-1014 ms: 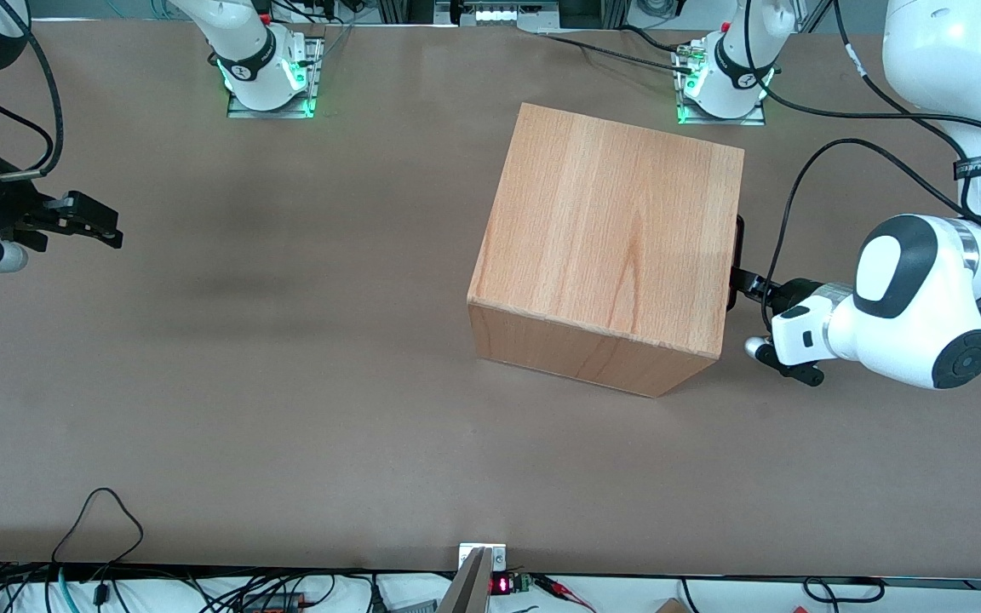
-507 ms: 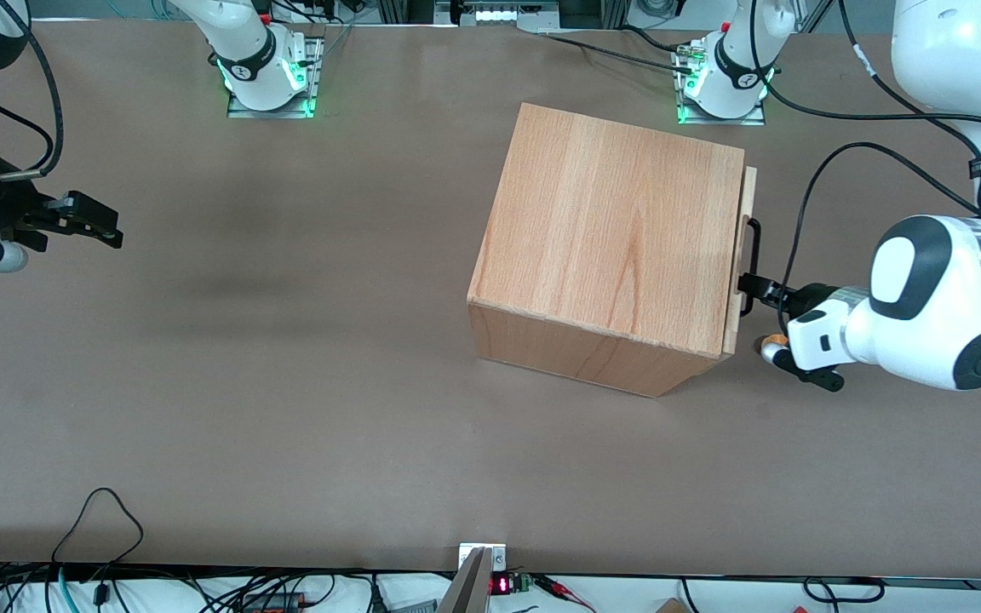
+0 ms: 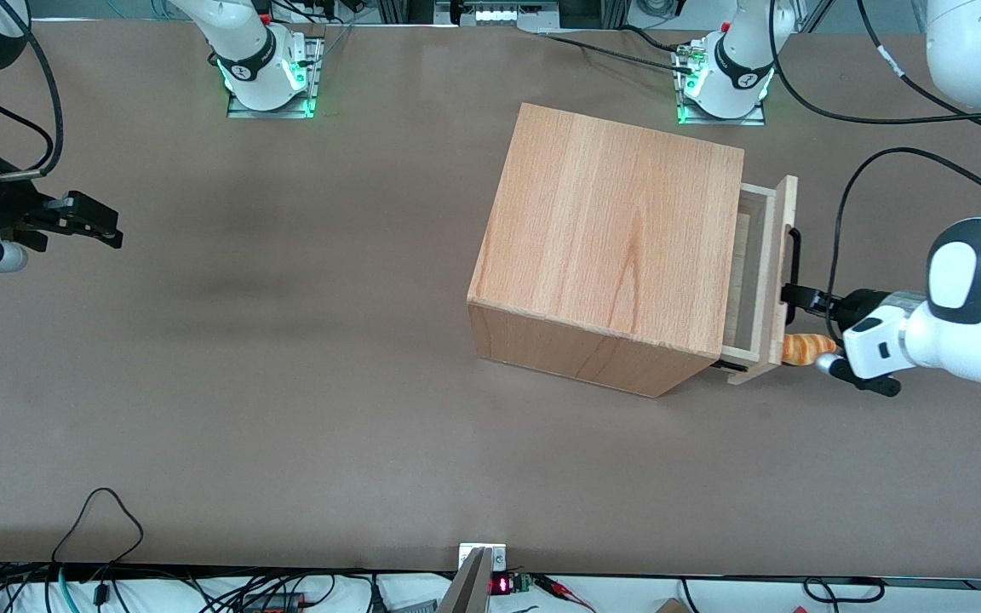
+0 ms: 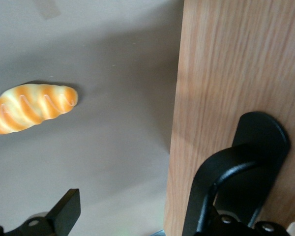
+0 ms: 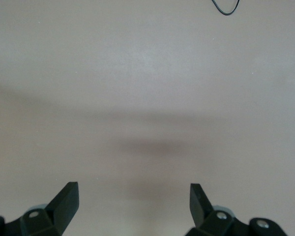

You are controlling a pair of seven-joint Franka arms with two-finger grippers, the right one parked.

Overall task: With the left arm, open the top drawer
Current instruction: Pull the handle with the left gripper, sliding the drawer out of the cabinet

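Table: a wide brown surface, seen from the front camera.
Cabinet: a light-wood box stood on the table, toward my working arm's end.
Drawer: the top one stood part-way out of the cabinet, its front panel clear of the cabinet face and a strip of pale interior showing between them.
Handle: a slim black bar on the drawer's front panel, facing my arm; in my wrist view its curved black end rose from the wood panel.
My arm: white, with a black-capped joint, reaching level toward the drawer front.
My claw: it was right at the drawer front, at the handle's nearer-to-camera end. One finger was hooked at the handle against the panel; the other finger stood well apart from it over bare table. So the fingers were spread, clamped on nothing.
Bread: a small orange-and-cream striped roll lay on the table just in front of the drawer, beside my claw and touching neither finger.
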